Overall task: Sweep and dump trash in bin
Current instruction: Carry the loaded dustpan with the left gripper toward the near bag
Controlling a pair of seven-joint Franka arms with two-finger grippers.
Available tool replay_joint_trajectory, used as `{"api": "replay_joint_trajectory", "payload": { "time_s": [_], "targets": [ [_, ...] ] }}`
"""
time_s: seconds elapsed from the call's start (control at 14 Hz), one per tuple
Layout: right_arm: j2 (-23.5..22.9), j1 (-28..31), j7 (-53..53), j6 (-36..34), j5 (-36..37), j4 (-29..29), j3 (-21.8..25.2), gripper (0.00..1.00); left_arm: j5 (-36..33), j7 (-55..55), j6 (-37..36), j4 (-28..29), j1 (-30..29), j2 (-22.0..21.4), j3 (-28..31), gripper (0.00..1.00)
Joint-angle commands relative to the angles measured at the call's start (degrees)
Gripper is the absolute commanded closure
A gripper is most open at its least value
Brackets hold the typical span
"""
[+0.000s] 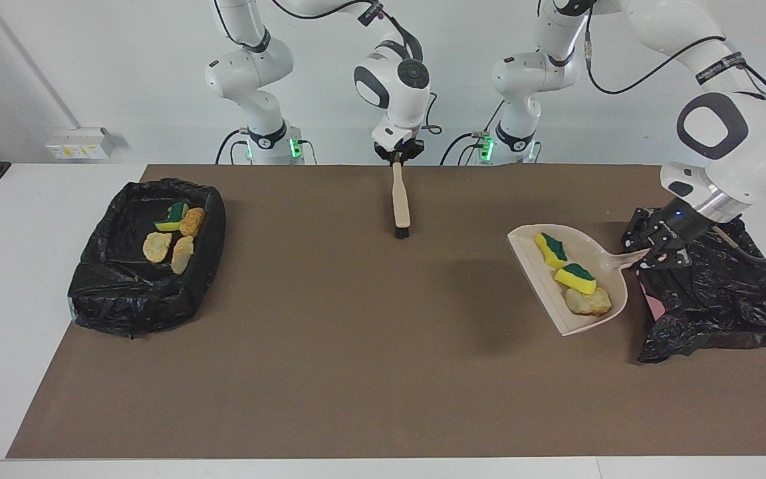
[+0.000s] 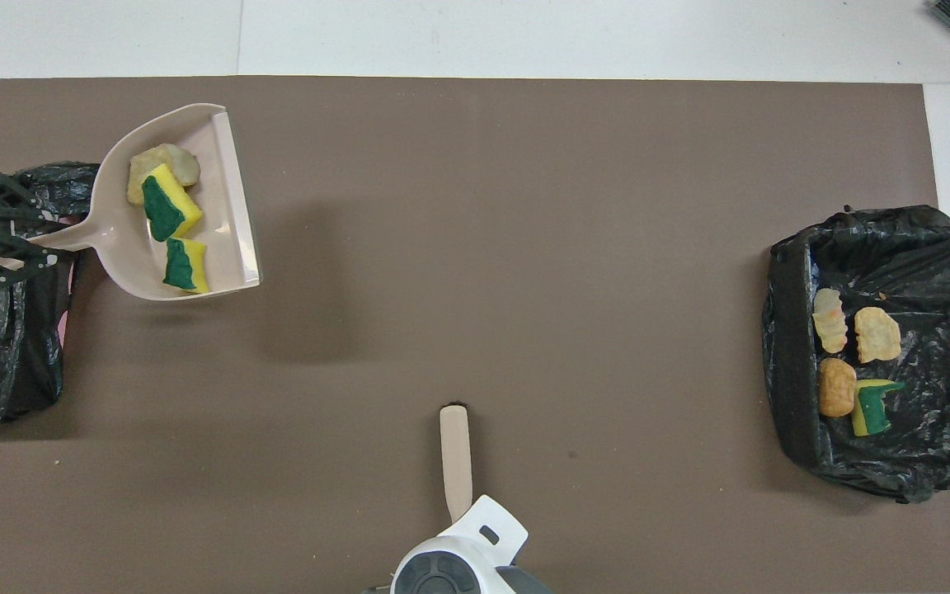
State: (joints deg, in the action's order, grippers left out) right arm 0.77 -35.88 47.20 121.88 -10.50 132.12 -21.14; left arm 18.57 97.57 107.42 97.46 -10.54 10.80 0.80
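Dustpan aloft – trash aboard
Left gripper clamps its handle over the bin; right gripper grips the brush, bristles hanging below it.

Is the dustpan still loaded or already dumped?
Still loaded. The dustpan holds two yellow-green sponge pieces and a tan lump, carried roughly level beside the black bin.

Bright, even light — soft shadows, sharp focus, perhaps window glare.
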Motion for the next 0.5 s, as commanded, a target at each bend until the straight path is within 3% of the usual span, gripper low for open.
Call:
{"api": "replay_joint_trajectory", "payload": {
  "time_s": [0.0, 0.29, 0.43],
  "targets": [
    [0.8, 0.1, 1.6, 2.7, 1.9, 1.3, 0.3, 1.00, 0.1, 7.2, -2.2, -2.0, -5.0, 0.3, -0.4, 1.00],
    [0.4, 0.5, 1.7, 2.7, 1.9, 1.7, 0.3, 1.00, -9.0, 14.7, -1.4, -4.6, -9.6, 0.9, 0.3, 1.00],
    [-0.6, 1.9, 1.4, 2.3, 1.9, 1.3, 0.3, 0.82, -12.2, 17.4, -0.5, -6.0, -12.7, 1.4, 0.3, 1.00]
  ]
}}
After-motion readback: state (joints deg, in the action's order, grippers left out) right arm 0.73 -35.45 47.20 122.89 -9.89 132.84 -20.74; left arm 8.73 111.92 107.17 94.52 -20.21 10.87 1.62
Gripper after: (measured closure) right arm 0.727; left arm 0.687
